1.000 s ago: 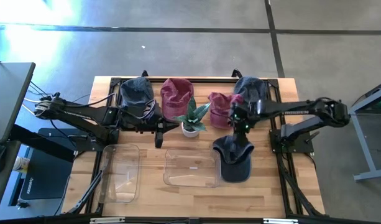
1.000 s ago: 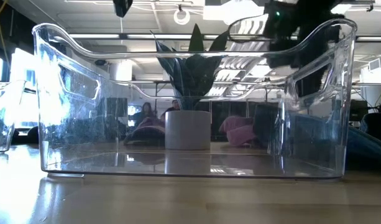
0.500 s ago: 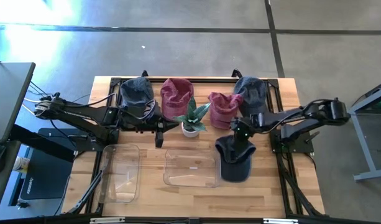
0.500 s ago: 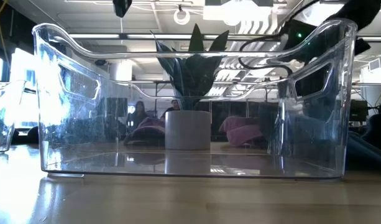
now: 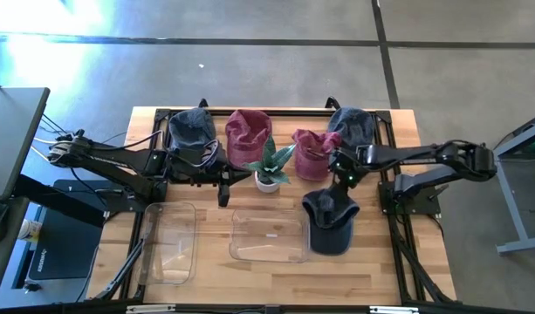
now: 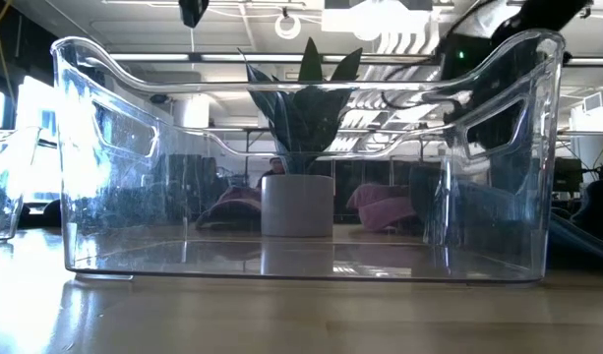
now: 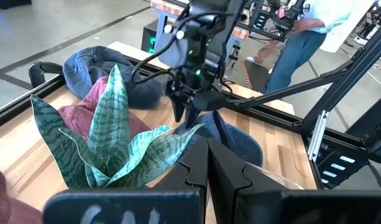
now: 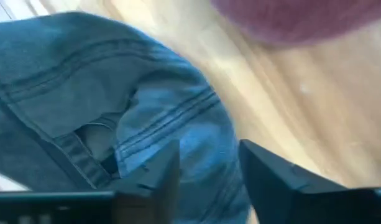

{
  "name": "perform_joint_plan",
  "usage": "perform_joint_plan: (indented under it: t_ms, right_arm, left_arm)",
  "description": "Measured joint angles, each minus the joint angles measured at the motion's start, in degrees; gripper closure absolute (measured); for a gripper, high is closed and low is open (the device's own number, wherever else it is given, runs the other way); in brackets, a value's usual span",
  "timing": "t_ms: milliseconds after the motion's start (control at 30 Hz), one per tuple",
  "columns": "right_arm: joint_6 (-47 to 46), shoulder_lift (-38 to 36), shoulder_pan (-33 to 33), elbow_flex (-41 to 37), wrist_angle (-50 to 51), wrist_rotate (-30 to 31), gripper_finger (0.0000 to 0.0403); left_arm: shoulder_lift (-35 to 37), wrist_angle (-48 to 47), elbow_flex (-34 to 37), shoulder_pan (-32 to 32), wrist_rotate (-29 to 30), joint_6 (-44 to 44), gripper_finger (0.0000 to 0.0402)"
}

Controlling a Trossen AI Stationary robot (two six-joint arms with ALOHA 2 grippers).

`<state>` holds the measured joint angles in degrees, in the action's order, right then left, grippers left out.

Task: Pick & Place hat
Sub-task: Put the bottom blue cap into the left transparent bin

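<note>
A dark blue denim cap [image 5: 329, 223] lies flat on the table, right of the middle clear bin; it also shows in the right wrist view [image 8: 122, 99] and the left wrist view [image 7: 235, 137]. My right gripper [image 5: 342, 177] hangs open over the cap's far end, fingers pointing down, and touches nothing; its own view [image 8: 206, 171] shows the two fingers apart above the denim. From the left wrist view this gripper [image 7: 185, 113] stands just above the cap. My left gripper [image 5: 222, 192] waits shut, left of the plant [image 7: 207, 163].
A potted plant [image 5: 269, 169] stands between the arms. Along the far edge lie two blue hats [image 5: 190, 131] [image 5: 354, 123] and two maroon ones [image 5: 248, 136] [image 5: 312, 150]. Two clear bins [image 5: 267, 236] [image 5: 170, 242] sit near the front edge. A person [image 7: 302, 37] stands beyond the table.
My right gripper dipped toward the near edge, down over the dark blue cap, then drew back a little toward the far edge. The cap has stayed where it lay.
</note>
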<state>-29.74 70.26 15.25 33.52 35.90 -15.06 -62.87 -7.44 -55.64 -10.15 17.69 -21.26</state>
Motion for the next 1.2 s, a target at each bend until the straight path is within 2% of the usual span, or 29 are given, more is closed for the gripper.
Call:
perform_joint_plan:
  t_ms: [133,233,333,467,533,667,733,800,900,1033,1200]
  right_arm:
    - [-0.17,0.97,1.42,-4.58,-4.48,-0.40,0.0183]
    - [-0.29,1.48,0.36,-6.36,-7.53,-1.36,0.0195]
    - [-0.26,1.34,-2.01,-7.32,-8.77,1.37,0.0245]
    - [0.01,1.24,-5.42,-7.08,-7.84,7.19,0.0350]
    - [-0.06,0.84,-6.98,-5.16,-4.48,8.87,0.0388]
    - [-4.20,-1.27,-10.99,2.48,7.15,18.39,0.0379]
    - [-5.70,-1.86,-13.59,7.00,14.63,23.26,0.0388]
    - [-6.31,-2.14,-15.97,11.93,20.58,26.15,0.0397]
    - [-5.33,-2.12,-19.02,18.91,27.65,27.31,0.0389]
    - [2.04,-2.14,-20.84,27.81,32.09,21.74,0.0396]
    - [7.53,-2.14,-20.87,36.48,32.80,1.61,0.0392]
  left_arm:
    - [0.00,0.00,0.00,0.00,-0.02,0.00,0.0402]
    - [0.00,-0.01,0.00,0.00,-0.33,-0.01,0.0402]
    - [0.00,-0.02,0.00,0.00,-0.68,-0.02,0.0402]
    - [0.00,-0.01,0.00,0.00,-0.68,-0.02,0.0402]
    - [0.00,0.01,0.00,0.00,-0.68,-0.02,0.0402]
    - [0.00,-0.02,0.00,0.00,-0.33,-0.02,0.0402]
    - [0.00,0.08,0.00,0.00,0.19,-0.03,0.0402]
    - [0.00,0.06,0.00,0.00,1.20,-0.04,0.0402]
    - [0.00,0.09,0.00,0.00,2.57,-0.04,0.0402]
    - [0.00,0.61,0.00,0.00,4.28,-0.81,0.0402]
    - [0.00,0.77,0.00,0.00,5.70,-1.68,0.0402]
